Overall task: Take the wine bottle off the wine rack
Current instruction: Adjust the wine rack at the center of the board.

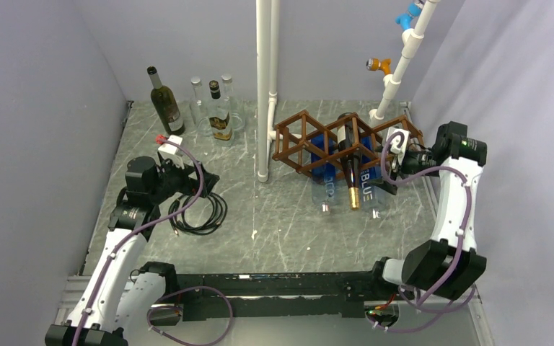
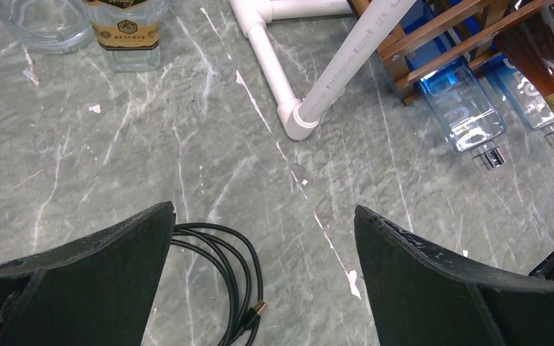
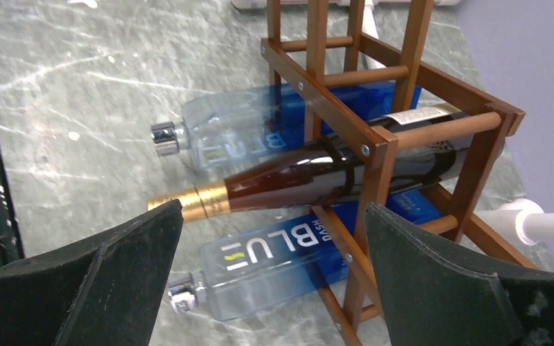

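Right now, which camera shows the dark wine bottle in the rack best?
Right wrist: the wine bottle lies close and nearly whole, gold neck poking from the wine rack. Top view shows it small; left wrist catches only its neck end.

rack [image 3: 332, 108]: 1 | wine bottle [image 3: 310, 176] lying in rack: 1 | blue bottles [image 3: 274, 259] lying in rack: 2 | standing bottles [image 1: 166, 104] far left of rack: 4 | cable [image 1: 221, 209] left of rack: 1 | arms [image 1: 451, 209], one each side of rack: 2
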Action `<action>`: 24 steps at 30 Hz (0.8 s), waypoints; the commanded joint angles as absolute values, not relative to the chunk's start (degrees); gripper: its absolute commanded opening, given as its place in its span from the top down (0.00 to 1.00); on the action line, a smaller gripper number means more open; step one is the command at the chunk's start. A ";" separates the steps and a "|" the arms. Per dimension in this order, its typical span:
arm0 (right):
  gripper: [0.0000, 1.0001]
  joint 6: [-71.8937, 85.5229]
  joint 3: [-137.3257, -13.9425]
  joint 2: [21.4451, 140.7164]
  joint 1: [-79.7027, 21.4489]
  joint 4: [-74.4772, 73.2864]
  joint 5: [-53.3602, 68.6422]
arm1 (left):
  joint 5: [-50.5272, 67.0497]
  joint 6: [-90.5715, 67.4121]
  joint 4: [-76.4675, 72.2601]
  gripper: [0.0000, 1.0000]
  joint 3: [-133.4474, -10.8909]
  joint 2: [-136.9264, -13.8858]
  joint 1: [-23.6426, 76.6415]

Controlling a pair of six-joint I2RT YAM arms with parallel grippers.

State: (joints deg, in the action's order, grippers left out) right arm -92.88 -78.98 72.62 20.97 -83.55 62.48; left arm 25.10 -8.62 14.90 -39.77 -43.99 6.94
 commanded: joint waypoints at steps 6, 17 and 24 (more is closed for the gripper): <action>0.16 -100.07 -83.48 81.07 21.04 -79.75 60.53 | 25.41 -7.38 15.74 0.01 -42.97 -43.51 7.03; 0.32 -91.71 -89.47 90.44 18.19 -74.42 59.05 | 25.37 -7.21 15.91 0.00 -43.05 -43.17 7.03; 0.36 -88.14 -91.84 93.89 16.23 -71.64 56.81 | 25.62 -7.21 15.82 0.00 -42.98 -43.00 7.03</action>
State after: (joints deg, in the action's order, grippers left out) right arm -90.32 -88.49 92.18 16.88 -75.00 57.21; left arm 25.08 -8.16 17.08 -40.53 -43.94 6.94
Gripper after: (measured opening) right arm 0.657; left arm 0.995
